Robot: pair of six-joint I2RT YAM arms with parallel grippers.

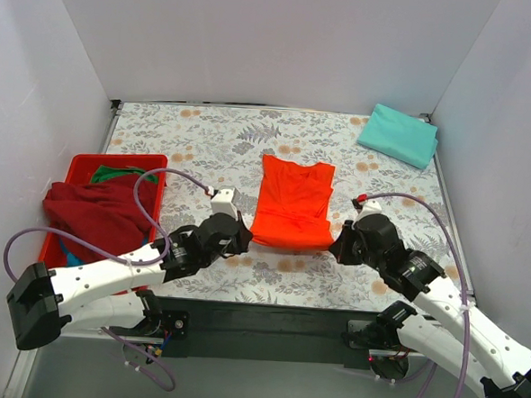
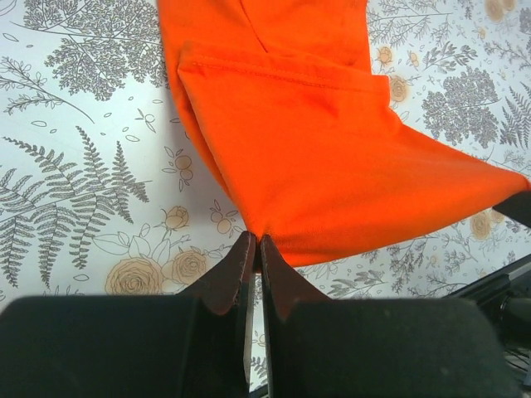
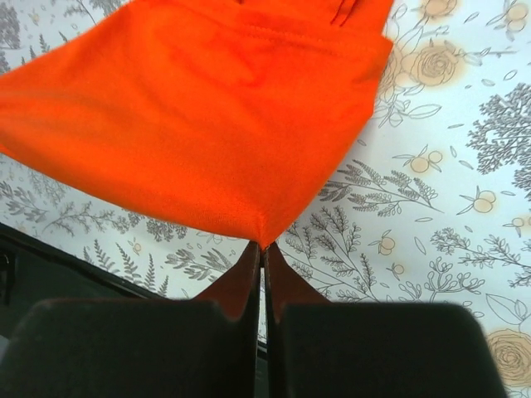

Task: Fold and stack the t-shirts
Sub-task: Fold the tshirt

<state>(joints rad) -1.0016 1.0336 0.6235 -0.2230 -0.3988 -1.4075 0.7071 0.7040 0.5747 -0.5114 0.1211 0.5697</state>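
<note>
Orange-red soft cloth t-shirt [image 1: 292, 203]: limp, light, likely sags; left jaws, right jaws clenched on near hem corners.

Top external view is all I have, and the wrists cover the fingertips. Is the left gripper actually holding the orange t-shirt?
Observer: Yes. In the left wrist view the left gripper is shut on the near left corner of the orange t-shirt.
Operator: And the right one?
Observer: The right wrist view shows the right gripper shut on the near right corner, with the cloth pinched at the very fingertips.
Operator: Any slack between them?
Observer: Little. In the left wrist view the held edge runs nearly straight away to the right.
</note>
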